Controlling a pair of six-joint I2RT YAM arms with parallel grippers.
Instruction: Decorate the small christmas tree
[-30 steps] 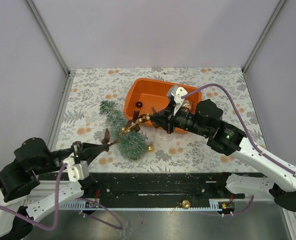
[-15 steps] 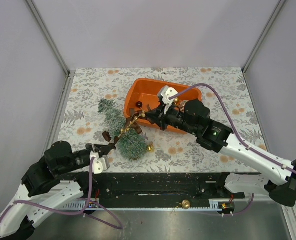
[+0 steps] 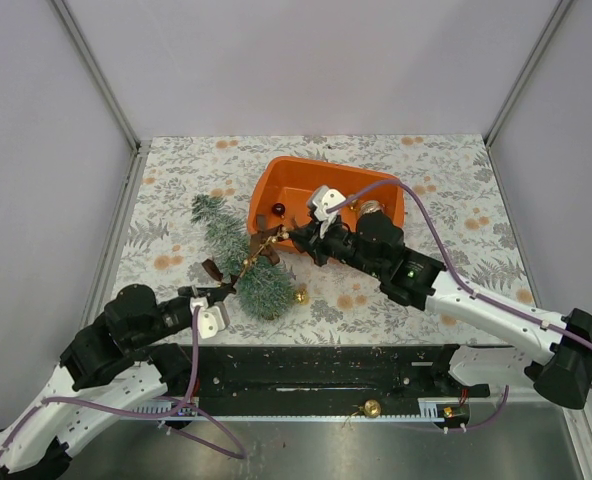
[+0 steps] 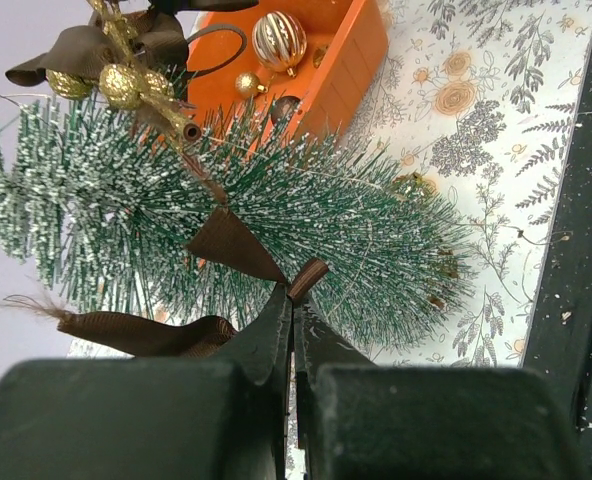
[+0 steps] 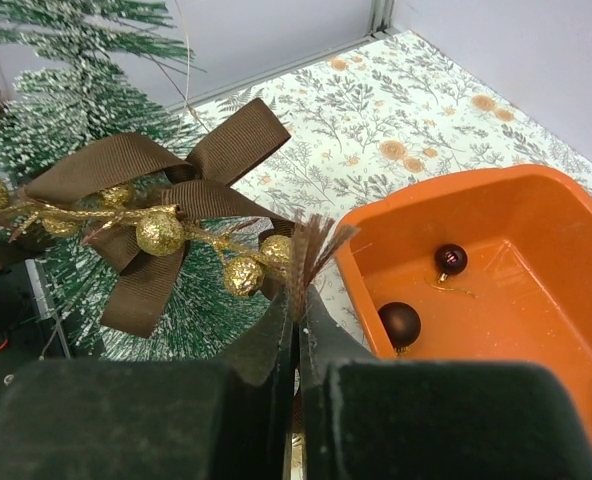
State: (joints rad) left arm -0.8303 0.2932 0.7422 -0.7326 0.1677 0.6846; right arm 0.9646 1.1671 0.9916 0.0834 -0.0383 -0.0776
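The small christmas tree (image 3: 238, 262) stands upright on the floral table, left of the orange tray (image 3: 381, 187). A garland (image 3: 259, 254) of brown ribbon bows and gold beads stretches across it. My left gripper (image 3: 219, 293) is shut on the garland's near ribbon end (image 4: 308, 277), just in front of the tree (image 4: 356, 230). My right gripper (image 3: 301, 237) is shut on the frayed far ribbon end (image 5: 314, 252), at the tray's near-left corner. The bow (image 5: 156, 190) and beads hang over the tree (image 5: 66, 130).
The tray (image 5: 536, 290) holds two dark red baubles (image 5: 400, 323) and a striped gold bauble (image 4: 279, 40). A gold bauble (image 3: 300, 296) lies by the tree's base. Another gold bauble (image 3: 372, 408) sits in the rail at the near edge.
Both grippers have moved down with the garland still held. The left arm has swung in towards the tree. The garland now lies across the tree.
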